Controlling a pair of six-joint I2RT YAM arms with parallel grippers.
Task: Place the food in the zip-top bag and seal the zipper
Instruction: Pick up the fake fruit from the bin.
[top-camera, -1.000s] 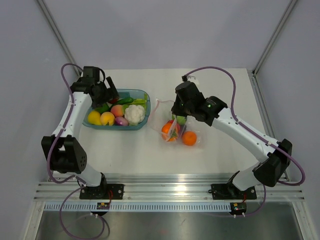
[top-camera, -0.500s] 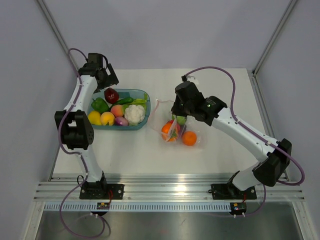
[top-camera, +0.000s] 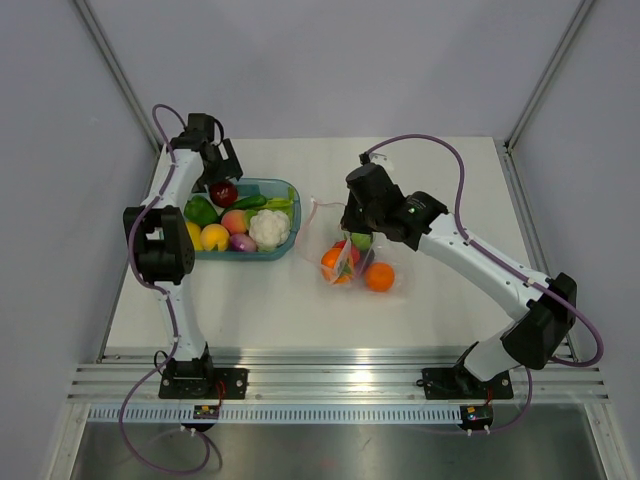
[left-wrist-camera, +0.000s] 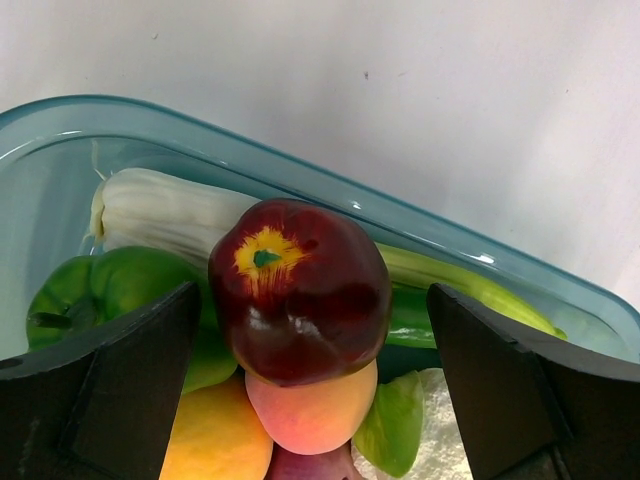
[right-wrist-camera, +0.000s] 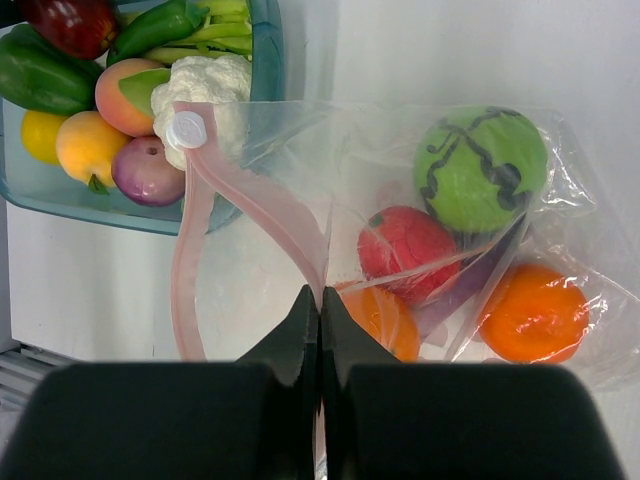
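Left gripper (left-wrist-camera: 312, 300): hovering at the upper left of the overhead view, over the tray's far end; spreading wide and gripping nothing; straddling the red apple (left-wrist-camera: 300, 290) without touching it.
Right gripper (right-wrist-camera: 320, 310): pressing fully together near the centre of the overhead view; pinching the film of the zip-top bag (right-wrist-camera: 400, 140) right where the pink strip bends.
Zip-top bag: lying on the white table (top-camera: 440, 180) just right of the tray, with its mouth edge pointing toward the tray.
Zipper (right-wrist-camera: 190, 260): running apart in two pink strands at the left of the right wrist view; carrying a white slider (right-wrist-camera: 186, 130) at the upper end.
Food in the bag: resting inside as a green ball (right-wrist-camera: 480, 170), a red piece (right-wrist-camera: 405, 240), an orange ball (right-wrist-camera: 535, 312) at the lower right and a second orange (right-wrist-camera: 385, 320) beside the closed fingers.
Food in the tray: piling up around the apple as a green pepper (left-wrist-camera: 110, 290), a peach (left-wrist-camera: 310, 410), a cauliflower (top-camera: 269, 228) and a yellow piece (top-camera: 214, 237).
Teal tray (right-wrist-camera: 265, 60): sitting left of the bag, nearly touching its mouth edge.
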